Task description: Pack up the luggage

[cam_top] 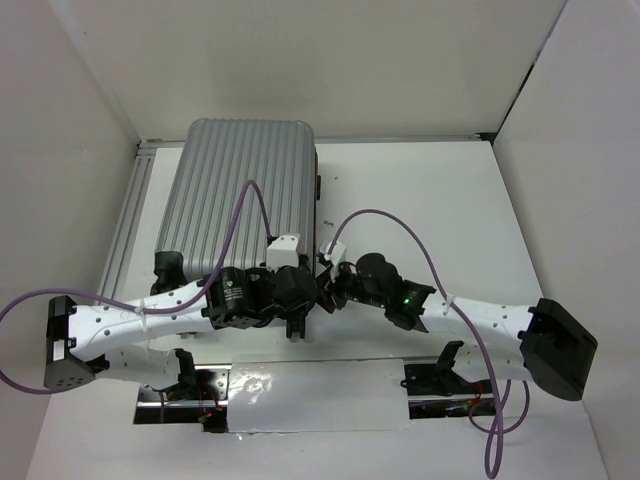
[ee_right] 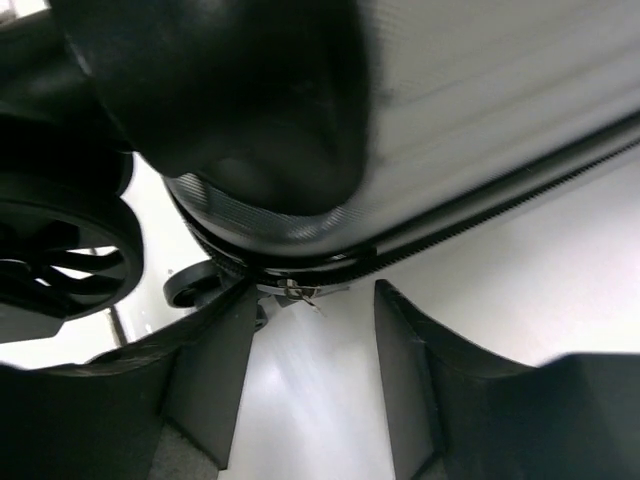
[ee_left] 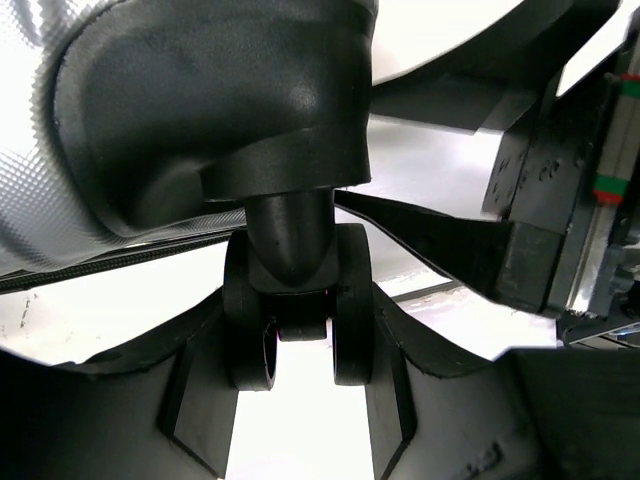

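The luggage (cam_top: 240,190) lies flat and closed at the back left of the table, ribbed silver shell up. Both grippers are at its near right corner. My left gripper (cam_top: 298,305) is shut on a black double wheel (ee_left: 352,300), its fingers (ee_left: 200,390) against both sides of it, under the black corner housing (ee_left: 220,100). My right gripper (cam_top: 326,290) is open and empty, at the zipper seam of the luggage (ee_right: 480,90). A small metal zipper pull (ee_right: 297,292) hangs by its left fingertip. A spoked wheel (ee_right: 60,250) shows at the left of the right wrist view.
An aluminium rail (cam_top: 125,220) runs along the table's left edge beside the luggage. White walls close in the back and both sides. A shiny taped strip (cam_top: 310,395) lies at the near edge between the arm bases. The right arm (ee_left: 560,200) is close beside my left gripper.
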{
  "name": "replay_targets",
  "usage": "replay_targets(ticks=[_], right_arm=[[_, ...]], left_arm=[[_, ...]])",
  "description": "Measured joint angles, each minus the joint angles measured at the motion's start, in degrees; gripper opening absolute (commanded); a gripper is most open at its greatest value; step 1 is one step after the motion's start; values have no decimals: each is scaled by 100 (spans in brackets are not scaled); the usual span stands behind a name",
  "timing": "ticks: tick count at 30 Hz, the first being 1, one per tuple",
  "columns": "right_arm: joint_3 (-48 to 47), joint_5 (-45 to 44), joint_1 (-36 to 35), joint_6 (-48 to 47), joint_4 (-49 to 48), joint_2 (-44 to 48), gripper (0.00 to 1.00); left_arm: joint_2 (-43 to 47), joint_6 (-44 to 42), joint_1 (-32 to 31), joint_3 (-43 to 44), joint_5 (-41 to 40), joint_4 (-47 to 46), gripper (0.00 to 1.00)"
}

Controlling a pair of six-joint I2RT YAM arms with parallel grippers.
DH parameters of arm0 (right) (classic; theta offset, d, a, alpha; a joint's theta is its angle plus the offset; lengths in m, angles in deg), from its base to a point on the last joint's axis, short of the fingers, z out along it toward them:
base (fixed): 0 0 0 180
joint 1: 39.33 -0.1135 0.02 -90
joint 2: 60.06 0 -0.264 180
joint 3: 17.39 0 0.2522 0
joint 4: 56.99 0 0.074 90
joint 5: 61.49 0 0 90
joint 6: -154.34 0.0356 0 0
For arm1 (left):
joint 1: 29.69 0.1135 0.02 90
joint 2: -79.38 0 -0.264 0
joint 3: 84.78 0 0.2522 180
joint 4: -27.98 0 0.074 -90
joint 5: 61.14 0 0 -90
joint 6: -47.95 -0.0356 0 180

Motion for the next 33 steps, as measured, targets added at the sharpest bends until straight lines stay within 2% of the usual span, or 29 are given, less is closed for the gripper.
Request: replay_targets(ticks=[3, 5, 6, 7, 12, 20, 24, 33], right_arm=[[-20, 122, -2, 11, -98, -94, 42], [-2, 151, -2, 66, -136, -96, 28], [22, 114, -2, 74, -155, -85, 20], [42, 66, -2, 127, -170, -81, 1], [127, -319, -20, 426, -275, -44, 0], [356, -1611, -59, 1143, -704, -4, 0], [382, -1965, 28, 1451, -901, -94, 0], [-577, -1934, 1182, 1692, -1528, -1622, 0]], left_arm=[[28, -11, 7, -35, -15, -7, 0], [31, -15, 9, -44, -31, -31, 0], [31, -20, 20, -44, -42, -37, 0], [31, -22, 28, -46, -48, -46, 0], [31, -42, 46, -50, -61, -85, 0], [46, -96, 57, -125, -48, -236, 0], [48, -20, 72, -144, 0, -332, 0], [142, 61, 94, -387, 155, -636, 0]])
